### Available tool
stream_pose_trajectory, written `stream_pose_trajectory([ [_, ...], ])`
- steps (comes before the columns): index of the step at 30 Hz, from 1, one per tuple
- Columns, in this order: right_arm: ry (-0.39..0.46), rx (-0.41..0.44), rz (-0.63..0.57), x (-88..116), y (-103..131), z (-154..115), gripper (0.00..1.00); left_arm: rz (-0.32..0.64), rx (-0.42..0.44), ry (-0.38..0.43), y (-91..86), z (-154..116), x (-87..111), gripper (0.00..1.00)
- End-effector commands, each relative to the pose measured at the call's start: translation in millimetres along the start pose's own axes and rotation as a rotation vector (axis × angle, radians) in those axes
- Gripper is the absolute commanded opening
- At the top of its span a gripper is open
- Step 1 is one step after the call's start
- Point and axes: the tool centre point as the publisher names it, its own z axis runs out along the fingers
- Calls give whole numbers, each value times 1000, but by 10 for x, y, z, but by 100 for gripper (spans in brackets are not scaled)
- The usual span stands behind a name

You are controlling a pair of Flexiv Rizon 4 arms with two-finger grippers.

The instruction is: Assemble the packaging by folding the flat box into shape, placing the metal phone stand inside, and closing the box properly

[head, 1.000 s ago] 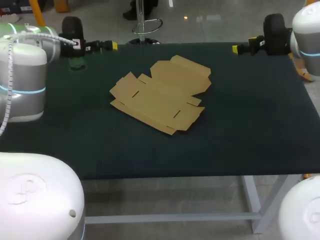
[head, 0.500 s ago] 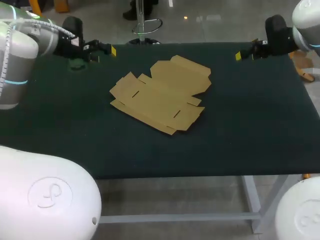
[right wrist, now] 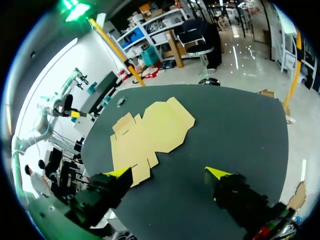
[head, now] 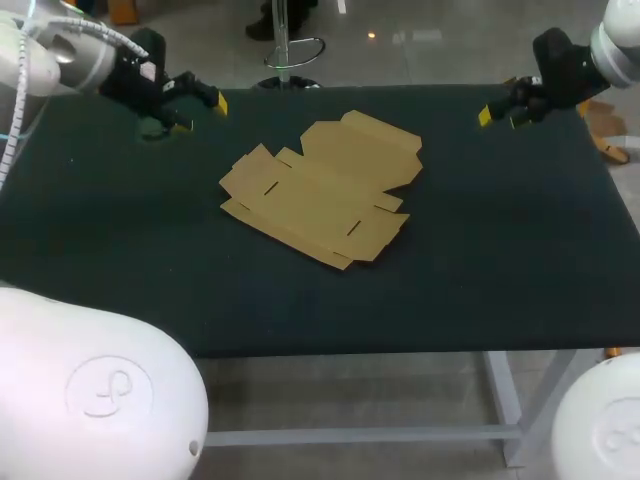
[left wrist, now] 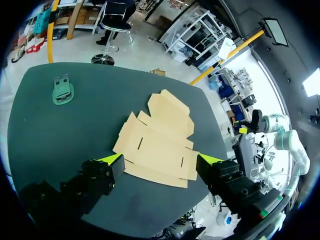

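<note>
Flat box (head: 320, 200): unfolded, table (head: 500, 270) centre. Phone stand (left wrist: 62, 91): far left. Left claw (head: 200, 112), right claw (head: 500, 116): fingers apart, empty, at far corners. Folding not yet begun; next move likely calls for reach to box flaps.

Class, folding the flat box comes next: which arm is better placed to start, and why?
Probably left, narrowly. The flat box lies straight ahead of the open left gripper; from the right gripper it sits ahead but off to one side.
</note>
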Motion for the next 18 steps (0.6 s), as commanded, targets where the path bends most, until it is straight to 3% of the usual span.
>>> stream_pose_trajectory([
  [1, 4, 7, 0, 1, 9, -13, 100, -2, -175, -4, -35, -14, 3, 100],
  [6, 4, 7, 0, 1, 9, -13, 100, 18, -205, 15, -155, 93, -79, 100],
  [18, 41, 39, 256, 97, -181, 159, 100, 115, -239, 20, -195, 212, -282, 100],
])
